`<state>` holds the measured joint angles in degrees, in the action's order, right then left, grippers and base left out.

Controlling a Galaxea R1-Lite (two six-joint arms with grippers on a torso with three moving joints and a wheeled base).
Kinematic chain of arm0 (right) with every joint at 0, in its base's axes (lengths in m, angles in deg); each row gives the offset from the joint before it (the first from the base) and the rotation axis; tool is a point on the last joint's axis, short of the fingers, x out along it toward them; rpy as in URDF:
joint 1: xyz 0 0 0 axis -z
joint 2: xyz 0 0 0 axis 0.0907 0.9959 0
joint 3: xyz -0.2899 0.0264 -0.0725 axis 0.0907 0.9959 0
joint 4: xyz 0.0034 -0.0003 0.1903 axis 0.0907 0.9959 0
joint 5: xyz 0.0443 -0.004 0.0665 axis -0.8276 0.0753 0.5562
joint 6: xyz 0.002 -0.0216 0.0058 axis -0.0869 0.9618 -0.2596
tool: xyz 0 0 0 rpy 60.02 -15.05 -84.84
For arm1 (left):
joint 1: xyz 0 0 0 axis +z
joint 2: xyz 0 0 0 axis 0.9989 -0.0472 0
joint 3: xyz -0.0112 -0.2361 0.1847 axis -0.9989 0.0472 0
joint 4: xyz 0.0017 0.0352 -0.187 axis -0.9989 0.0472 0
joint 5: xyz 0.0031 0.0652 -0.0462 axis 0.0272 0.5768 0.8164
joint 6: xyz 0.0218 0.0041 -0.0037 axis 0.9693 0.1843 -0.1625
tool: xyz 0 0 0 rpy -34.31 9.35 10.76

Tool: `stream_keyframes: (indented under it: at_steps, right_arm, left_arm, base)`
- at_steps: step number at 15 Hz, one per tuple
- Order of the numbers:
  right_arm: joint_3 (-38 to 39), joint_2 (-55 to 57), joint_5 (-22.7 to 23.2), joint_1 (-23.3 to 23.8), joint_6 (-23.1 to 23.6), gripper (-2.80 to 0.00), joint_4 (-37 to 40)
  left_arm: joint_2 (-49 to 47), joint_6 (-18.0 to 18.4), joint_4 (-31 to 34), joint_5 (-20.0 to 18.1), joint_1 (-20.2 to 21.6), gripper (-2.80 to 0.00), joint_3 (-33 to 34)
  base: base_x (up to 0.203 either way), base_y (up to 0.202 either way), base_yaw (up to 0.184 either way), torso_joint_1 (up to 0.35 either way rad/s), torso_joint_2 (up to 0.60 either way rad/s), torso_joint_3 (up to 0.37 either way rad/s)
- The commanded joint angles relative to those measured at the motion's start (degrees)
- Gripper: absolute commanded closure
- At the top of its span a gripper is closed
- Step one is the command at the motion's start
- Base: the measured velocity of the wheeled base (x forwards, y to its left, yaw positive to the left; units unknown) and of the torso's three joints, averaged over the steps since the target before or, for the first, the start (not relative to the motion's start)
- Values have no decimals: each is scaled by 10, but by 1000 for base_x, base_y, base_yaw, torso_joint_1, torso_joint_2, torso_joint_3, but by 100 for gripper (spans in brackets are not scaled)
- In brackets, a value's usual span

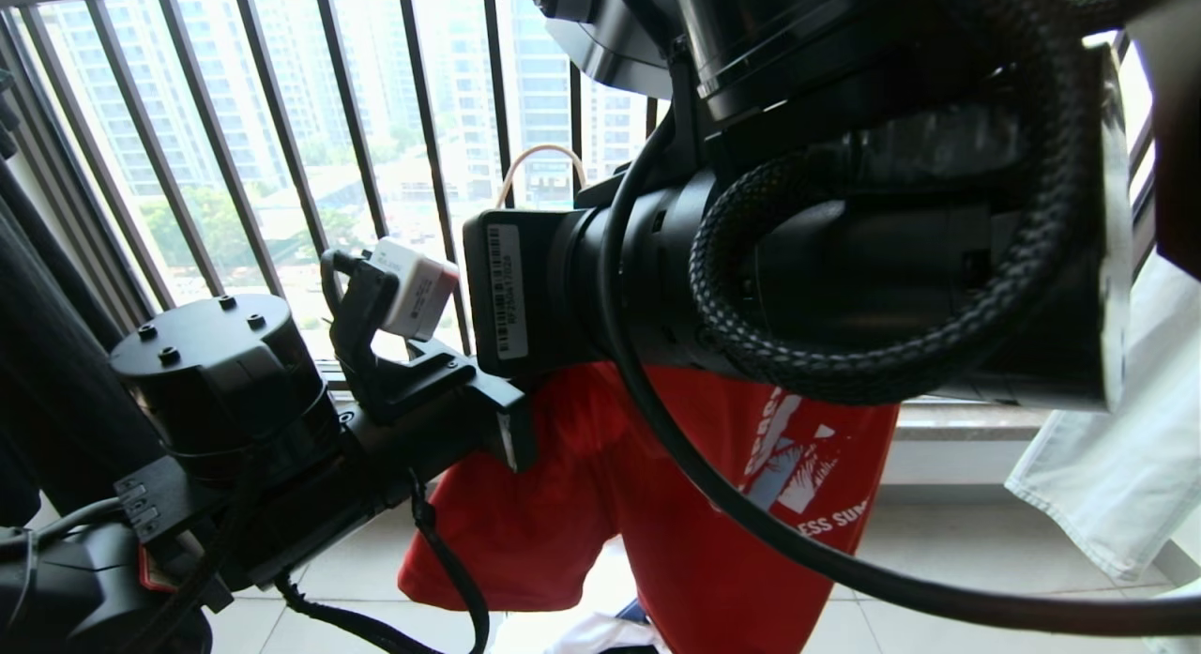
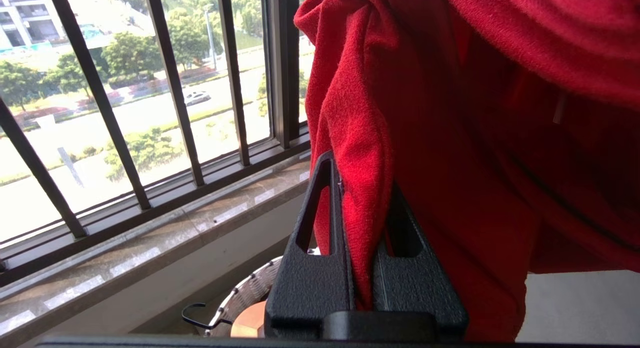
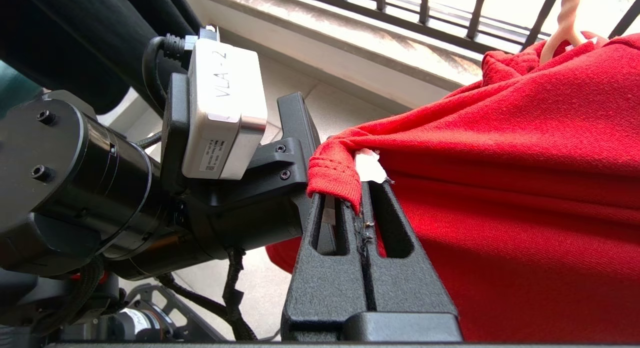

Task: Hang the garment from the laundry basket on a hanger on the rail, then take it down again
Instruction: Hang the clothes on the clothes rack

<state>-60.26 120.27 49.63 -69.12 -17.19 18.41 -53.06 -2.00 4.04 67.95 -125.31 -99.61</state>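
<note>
Shirt (image 1: pixel 600 504) held off the floor by both grippers

Shirt is hanging in front of the window bars (image 1: pixel 281 138), above the floor tiles, with a pale hanger hook (image 3: pixel 562 28) rising from its collar.

Left gripper (image 2: pixel 364 238) is pinching a vertical fold of red cloth, jaws nearly closed on it. Basket (image 2: pixel 245 298) is sitting low, below that gripper, by the sill.

Right gripper (image 3: pixel 361 223) is clamping the hem or sleeve edge beside a white label, jaws fully closed on the cloth.

Rail is not in view.

Risk, as judged: both grips are taking thin edges only; if the arms are pulling apart, the cloth could be slipping free or sliding off the hanger. The right arm is filling most of the head view, so aiming could be suffering.
</note>
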Motion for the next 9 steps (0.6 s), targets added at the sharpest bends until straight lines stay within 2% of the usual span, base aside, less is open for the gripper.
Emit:
stream_keyframes:
  at_steps: [1, 5, 9]
  right_arm:
    - [0, 9, -2, -2, 1, 0, -1]
    - [0, 7, -3, -28, 4, 0, -6]
    - [2, -7, -8, -22, 3, 0, -5]
  left_arm:
    - [11, -1, -3, -1, -6, 0, 4]
    - [6, -1, -3, 1, -10, 0, 2]
    - [11, -1, -3, 0, -10, 0, 7]
  base:
    - [0, 0, 0, 0, 0, 0]
    - [0, 0, 0, 0, 0, 0]
    - [0, 0, 0, 0, 0, 0]
